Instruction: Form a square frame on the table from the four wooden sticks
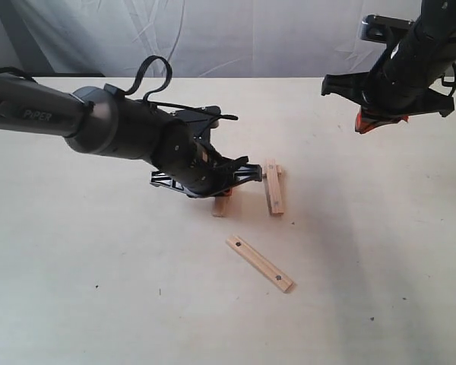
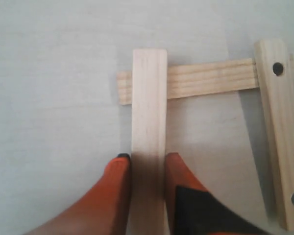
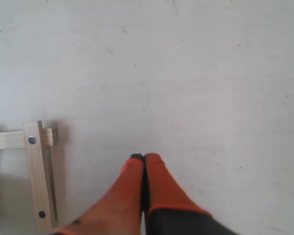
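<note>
Slat nearest the camera: pale flat light wood, dark dot near each end, lies diagonal and alone on the cream-beige table, apart from the rest. Behind it, left gripper (black arm, orange fingers) is clamped on a plain pale wooden slat. Far end of that one crosses over one end of a second plain slat. The other end of the second plain slat tucks under an end of a second dotted slat, which runs roughly parallel to the held one. These three form a U (fourth side of the square not closed). Farther back, right gripper hangs above bare table, tips pressed together. Behind the table hangs a wrinkled grey-white cloth.
</note>
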`<state>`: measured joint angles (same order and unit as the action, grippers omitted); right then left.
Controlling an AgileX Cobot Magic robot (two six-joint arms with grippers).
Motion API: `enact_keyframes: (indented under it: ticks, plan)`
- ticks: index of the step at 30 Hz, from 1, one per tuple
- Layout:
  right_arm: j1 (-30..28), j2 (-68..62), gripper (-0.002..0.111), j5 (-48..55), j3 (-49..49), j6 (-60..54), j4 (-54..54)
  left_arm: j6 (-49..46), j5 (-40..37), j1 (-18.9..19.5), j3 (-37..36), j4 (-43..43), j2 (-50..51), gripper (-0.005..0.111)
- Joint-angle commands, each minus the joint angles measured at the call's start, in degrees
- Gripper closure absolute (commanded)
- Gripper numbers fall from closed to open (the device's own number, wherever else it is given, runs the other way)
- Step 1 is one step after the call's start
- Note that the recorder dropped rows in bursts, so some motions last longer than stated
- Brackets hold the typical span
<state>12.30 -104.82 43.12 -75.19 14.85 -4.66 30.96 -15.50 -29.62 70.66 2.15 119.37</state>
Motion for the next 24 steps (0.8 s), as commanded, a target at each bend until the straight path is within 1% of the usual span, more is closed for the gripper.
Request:
enact_keyframes:
  ticks: [1,9,11,16,18,21,24]
  plan:
    - [-0.3,0.4,0.108,0.6,0.1,-0.5,0.2,0.1,1.1,-0.3,0.3,0.6,0.6,0.107]
    - [-0.3,0.4,0.108,1.0,0.1,-1.2,0.1,0.1,1.1,-0.3,0.3,1.0,0.6,0.105]
    - [-0.3,0.4,0.108,1.0,0.1,-1.2,0.1,0.1,1.0,-0.2,0.3,1.0,0.6,0.099]
    - [-0.3,0.4,0.108,1.0,0.1,-1.2,0.1,0.1,1.1,-0.2,0.3,0.9,-0.2,0.076]
    - [-0.3,0.4,0.108,1.1,0.1,-1.2,0.1,0.1,1.1,-0.1,0.3,0.8,-0.8,0.07]
    - [-0.3,0.4,0.108,1.6,0.1,-1.2,0.0,0.1,0.5,0.5,0.3,0.8,-3.3,0.066]
    - [-0.3,1.0,0.108,2.3,0.1,-1.2,0.0,0.0,-2.9,2.6,0.3,0.3,-6.9,0.066]
